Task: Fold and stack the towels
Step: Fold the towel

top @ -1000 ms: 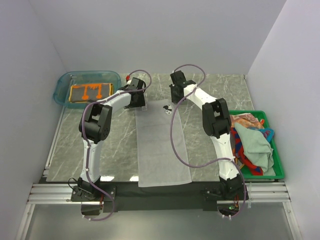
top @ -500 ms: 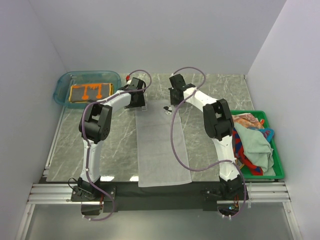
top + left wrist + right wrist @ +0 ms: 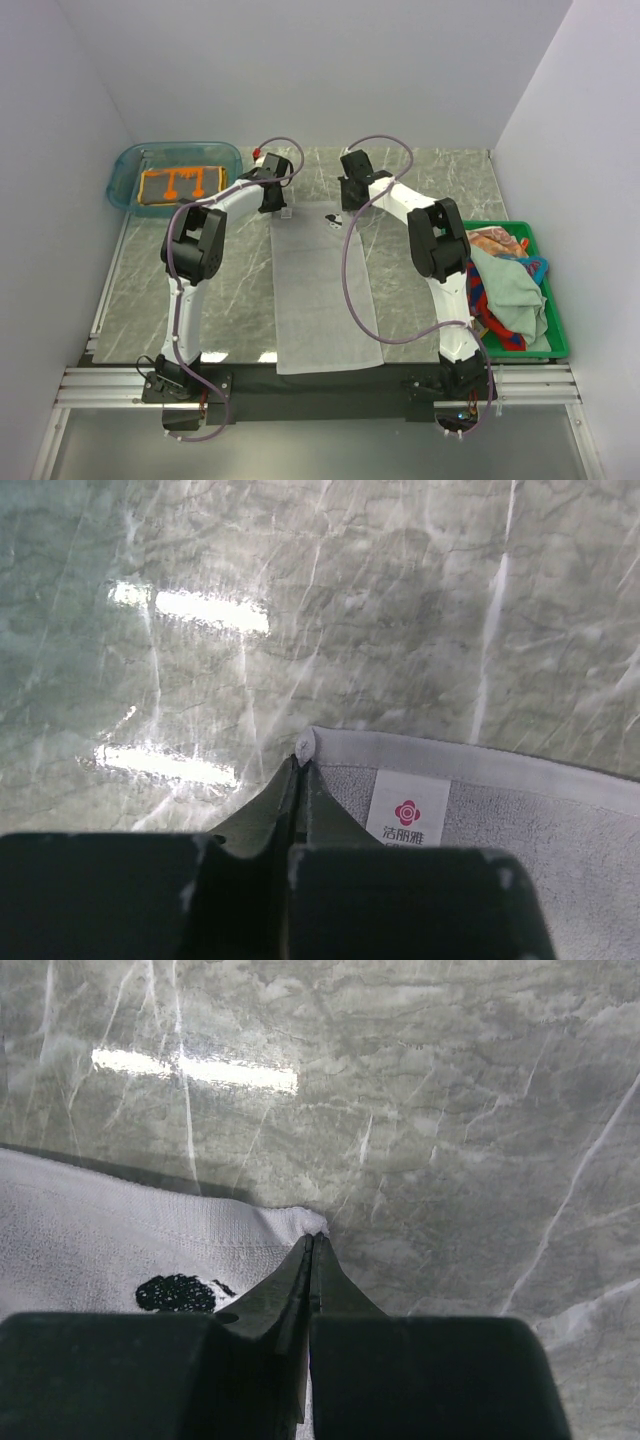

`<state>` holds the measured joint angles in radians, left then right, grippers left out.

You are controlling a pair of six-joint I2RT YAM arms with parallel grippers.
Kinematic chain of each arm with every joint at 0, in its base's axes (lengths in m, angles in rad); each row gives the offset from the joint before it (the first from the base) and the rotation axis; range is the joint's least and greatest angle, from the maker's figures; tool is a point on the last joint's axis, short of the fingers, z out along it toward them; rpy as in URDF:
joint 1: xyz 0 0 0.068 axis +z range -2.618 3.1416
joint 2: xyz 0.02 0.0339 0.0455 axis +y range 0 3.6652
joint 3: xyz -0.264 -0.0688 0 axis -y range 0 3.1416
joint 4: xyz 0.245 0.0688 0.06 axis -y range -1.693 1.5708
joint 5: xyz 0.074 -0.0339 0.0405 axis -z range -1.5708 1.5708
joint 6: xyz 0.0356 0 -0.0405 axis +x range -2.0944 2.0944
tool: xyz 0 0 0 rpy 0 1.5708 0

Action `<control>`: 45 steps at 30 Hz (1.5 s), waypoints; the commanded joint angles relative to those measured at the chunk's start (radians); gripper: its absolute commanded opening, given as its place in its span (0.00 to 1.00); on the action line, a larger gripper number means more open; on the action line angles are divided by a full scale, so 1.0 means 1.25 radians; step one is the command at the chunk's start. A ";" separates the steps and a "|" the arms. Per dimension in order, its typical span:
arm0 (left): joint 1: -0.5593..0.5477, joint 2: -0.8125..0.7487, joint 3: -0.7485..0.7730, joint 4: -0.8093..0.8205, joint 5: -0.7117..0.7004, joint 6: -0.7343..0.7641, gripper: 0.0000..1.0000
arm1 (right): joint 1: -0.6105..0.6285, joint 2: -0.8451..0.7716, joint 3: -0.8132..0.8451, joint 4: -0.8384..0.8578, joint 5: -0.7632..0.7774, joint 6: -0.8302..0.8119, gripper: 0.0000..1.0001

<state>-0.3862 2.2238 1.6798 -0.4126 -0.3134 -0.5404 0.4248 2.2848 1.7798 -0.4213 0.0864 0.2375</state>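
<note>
A clear teal tub (image 3: 122, 170) is sitting left of the left pincer (image 3: 283, 208), at the marble bench's (image 3: 220, 290) far corner. A green crate (image 3: 556, 335) is lying well right of the right pincer (image 3: 345, 208), nearer the bases. Glare (image 3: 200, 610) is shining just ahead of both pincers.

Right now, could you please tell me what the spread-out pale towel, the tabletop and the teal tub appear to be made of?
Pale towel: soft woven cloth, likely cotton terry; matte, nubbly pile, hemmed edge, sewn label.
Tabletop: grey marble or marble-look laminate, I cannot tell which; polished, with white veins and sharp light reflections.
Teal tub: plastic, seemingly; smooth, tinted, see-through walls.
</note>
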 commanded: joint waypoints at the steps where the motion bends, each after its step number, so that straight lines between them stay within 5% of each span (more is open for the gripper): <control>1: 0.002 0.047 -0.018 -0.027 0.027 0.001 0.01 | -0.004 -0.009 -0.035 -0.054 -0.010 -0.003 0.00; 17: 0.040 -0.062 0.103 0.015 0.068 0.096 0.01 | -0.071 -0.190 -0.089 0.175 -0.046 0.066 0.00; 33: 0.079 -0.031 0.292 0.105 0.150 0.146 0.01 | -0.136 -0.117 0.145 0.267 -0.187 0.026 0.00; 45: 0.075 -0.312 -0.110 0.189 0.280 0.076 0.01 | -0.114 -0.410 -0.304 0.358 -0.204 0.048 0.00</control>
<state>-0.2932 1.9587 1.6001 -0.2356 -0.0204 -0.4141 0.2668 1.8996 1.4826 -0.0475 -0.1768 0.2913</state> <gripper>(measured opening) 0.015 0.006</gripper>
